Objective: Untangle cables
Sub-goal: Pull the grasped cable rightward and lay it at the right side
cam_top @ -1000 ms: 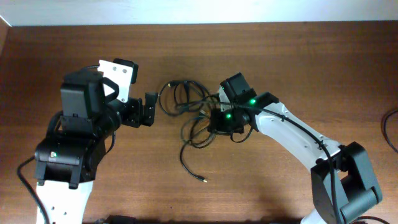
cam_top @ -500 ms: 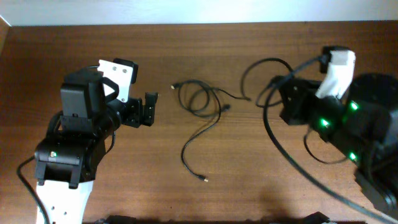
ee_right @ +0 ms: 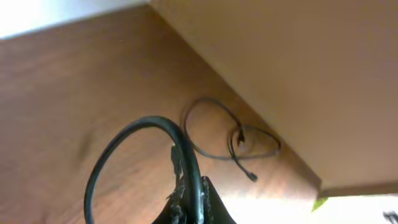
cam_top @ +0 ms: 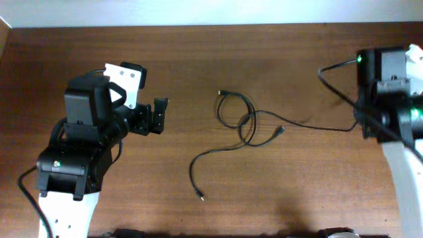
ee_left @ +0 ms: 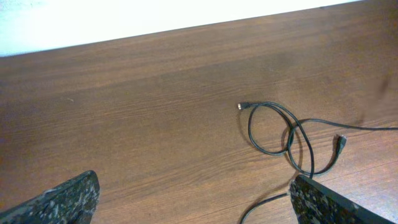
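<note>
Thin black cables (cam_top: pixel 239 119) lie loosely looped on the wooden table at centre. One strand ends in a small plug at the front (cam_top: pixel 200 196). Another strand runs right toward my right arm. The loops also show in the left wrist view (ee_left: pixel 273 127) and the right wrist view (ee_right: pixel 230 134). My left gripper (cam_top: pixel 158 116) is open and empty, left of the loops and apart from them (ee_left: pixel 193 211). My right gripper (ee_right: pixel 196 202) is shut on a black cable that arcs up from its jaws. It is raised at the far right (cam_top: pixel 365 122).
The table's far edge meets a white wall (cam_top: pixel 211 13). The left arm's body (cam_top: pixel 79 152) fills the front left, and the right arm's body (cam_top: pixel 396 99) stands at the right edge.
My right arm pulled away from the tangle to the far right with a cable in its jaws. The loops spread out and shifted right. The left arm has not moved.
</note>
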Controlling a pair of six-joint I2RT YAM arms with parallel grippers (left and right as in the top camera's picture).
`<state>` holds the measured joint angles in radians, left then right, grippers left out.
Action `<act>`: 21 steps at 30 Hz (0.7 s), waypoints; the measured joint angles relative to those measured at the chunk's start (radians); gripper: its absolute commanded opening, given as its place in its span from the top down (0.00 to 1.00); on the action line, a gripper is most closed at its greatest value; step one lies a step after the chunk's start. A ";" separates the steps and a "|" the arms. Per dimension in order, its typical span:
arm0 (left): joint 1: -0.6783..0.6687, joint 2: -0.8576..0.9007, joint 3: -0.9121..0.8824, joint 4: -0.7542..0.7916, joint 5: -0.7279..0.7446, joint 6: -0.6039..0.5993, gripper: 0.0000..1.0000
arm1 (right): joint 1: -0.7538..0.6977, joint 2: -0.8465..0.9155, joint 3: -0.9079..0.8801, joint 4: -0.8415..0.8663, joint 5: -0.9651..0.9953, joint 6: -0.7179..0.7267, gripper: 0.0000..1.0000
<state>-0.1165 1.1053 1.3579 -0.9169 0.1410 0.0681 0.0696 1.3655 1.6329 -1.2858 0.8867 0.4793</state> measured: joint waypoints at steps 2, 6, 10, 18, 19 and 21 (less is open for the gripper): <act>0.000 0.000 0.000 -0.001 0.000 0.000 0.01 | -0.201 0.092 0.000 0.034 -0.124 0.027 0.96; 0.000 0.000 0.000 -0.001 0.000 0.000 0.01 | -0.478 0.247 -0.002 0.167 -0.383 0.042 0.96; 0.000 0.000 0.000 0.000 0.000 0.000 0.01 | -0.633 0.303 -0.007 0.482 -0.616 0.044 0.96; 0.000 0.003 0.000 -0.002 0.000 0.000 0.01 | -0.644 0.535 0.001 0.997 -0.832 -0.034 0.76; 0.000 0.003 0.000 -0.001 0.000 0.000 0.01 | -0.643 0.591 0.001 0.998 -0.904 -0.043 0.41; 0.000 0.003 0.000 -0.001 0.000 0.000 0.01 | -0.639 0.664 0.002 0.967 -1.006 -0.044 0.06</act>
<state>-0.1165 1.1084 1.3579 -0.9176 0.1413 0.0681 -0.5694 2.0296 1.6344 -0.3183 -0.1196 0.4351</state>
